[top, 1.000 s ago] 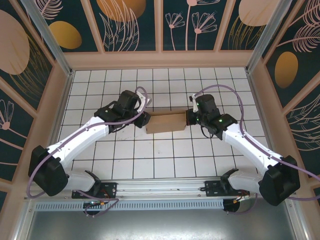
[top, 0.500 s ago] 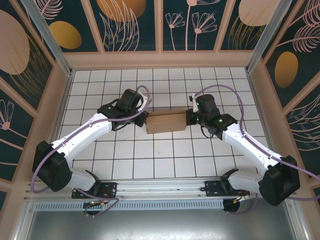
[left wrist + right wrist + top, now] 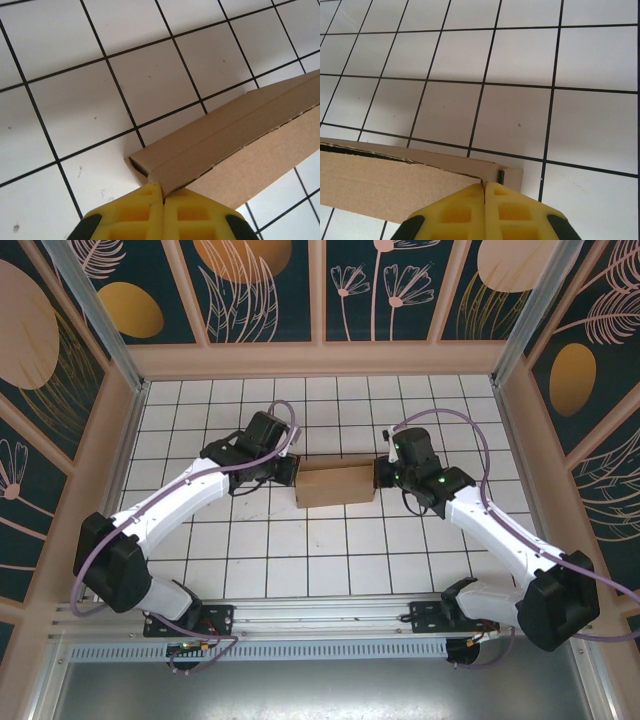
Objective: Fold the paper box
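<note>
Count: one paper box (image 3: 335, 484), brown and upright, its top flaps still being folded. Two arms, two pincers. Nothing else loose on the desk (image 3: 300, 560).

Left pincer (image 3: 290, 472): closed, yellow fingers pressed together with no gap. Its tips sit against the box's left end at the near corner. In the left wrist view the cardboard's edge runs right up to the seam between the fingers (image 3: 135, 215). Cannot tell whether a sliver of card is nipped there or only touched.

Right pincer (image 3: 380, 473): closed the same way, tips against the box's right end. In the right wrist view a thin cardboard edge meets the finger seam, and a short tab pokes out just beyond the tips, to their right. Pinched or merely touched, cannot tell.

Box position: standing on the desk, directly between the two pincers, one end at each, long side running from one pincer to the other.

Edges: a dark slot shows at the box end just ahead of the left pincer. A ragged die-cut edge runs along the box's long side. From the right pincer, a thin dark gap shows along the box's long upper edge.

Room: bare white tiles on every side of both pincers. There are several rows toward the arm bases and several toward the back wall (image 3: 320, 358). The side walls stand well apart from either pincer.
</note>
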Motion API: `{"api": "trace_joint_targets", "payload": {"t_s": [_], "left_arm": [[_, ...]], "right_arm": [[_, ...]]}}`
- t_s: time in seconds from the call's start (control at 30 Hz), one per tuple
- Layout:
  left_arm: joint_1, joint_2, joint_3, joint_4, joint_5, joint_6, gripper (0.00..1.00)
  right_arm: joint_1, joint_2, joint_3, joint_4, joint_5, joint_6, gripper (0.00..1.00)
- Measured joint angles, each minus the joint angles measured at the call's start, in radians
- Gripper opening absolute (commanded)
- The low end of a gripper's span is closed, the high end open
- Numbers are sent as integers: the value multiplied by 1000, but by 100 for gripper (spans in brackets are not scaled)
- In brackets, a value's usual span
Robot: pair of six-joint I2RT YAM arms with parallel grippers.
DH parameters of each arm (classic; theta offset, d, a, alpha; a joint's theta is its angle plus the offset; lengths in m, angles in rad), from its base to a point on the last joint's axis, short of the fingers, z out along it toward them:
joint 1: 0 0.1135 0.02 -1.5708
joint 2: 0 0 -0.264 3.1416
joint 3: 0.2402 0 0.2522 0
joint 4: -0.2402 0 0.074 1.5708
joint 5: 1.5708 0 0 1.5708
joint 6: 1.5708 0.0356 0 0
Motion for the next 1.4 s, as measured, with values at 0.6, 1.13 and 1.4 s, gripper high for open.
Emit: {"api": "trace_joint_targets", "payload": {"t_s": [0.6, 1.13, 1.4], "left_arm": [[7, 91, 87, -3, -24, -174, 4], [12, 84, -19, 209, -49, -190, 5], [13, 75, -65, 288, -50, -183, 5]], "right_arm": [[-1, 24, 3, 29, 47, 49, 0], [-1, 26, -21, 69, 72, 115, 0], [-1, 26, -21, 71, 76, 158, 0]]}}
